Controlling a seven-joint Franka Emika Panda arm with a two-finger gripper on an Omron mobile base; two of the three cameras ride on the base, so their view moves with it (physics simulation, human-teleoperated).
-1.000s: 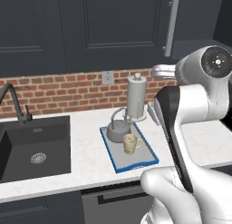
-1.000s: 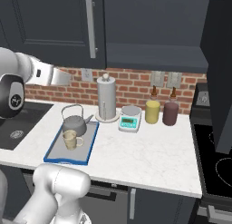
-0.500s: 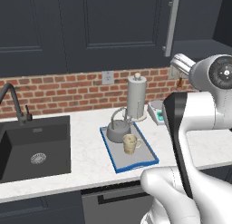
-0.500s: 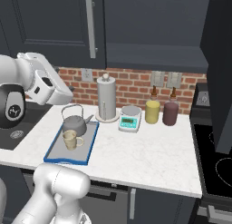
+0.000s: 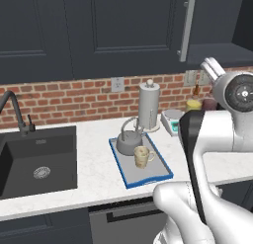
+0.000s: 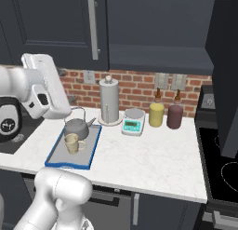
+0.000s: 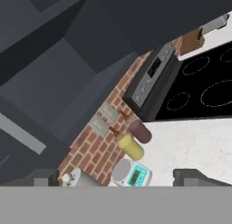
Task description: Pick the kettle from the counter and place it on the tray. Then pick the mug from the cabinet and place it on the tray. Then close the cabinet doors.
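My gripper (image 7: 115, 177) is spread wide with nothing between its dark tips, which poke up at the lower left and lower right of the hand view. That view looks along it at the open cabinet (image 7: 68, 82) in the upper left, the maroon cylinder (image 7: 140, 131) and yellow cylinder (image 7: 131, 147) standing side by side against the brick wall near the center, and the small white-teal kitchen scale (image 7: 133, 174) at the bottom center. In the left base view I see the fingers (image 5: 213, 68) sticking up at the right edge, just below the cabinet's shelf, level with the lower end of a cabinet door's silver bar handle (image 5: 185, 29). Below and to the left, on the white counter (image 5: 94, 164) at the frame's center, the blue-rimmed tray (image 5: 153, 172) carries the kettle (image 5: 129, 142) at its far end and the mug (image 5: 142, 156) just in front of it, very close, upright. The tall grey cylinder with a knob top (image 5: 148, 105) stands just behind the tray, and the black sink (image 5: 37, 159) fills the left.
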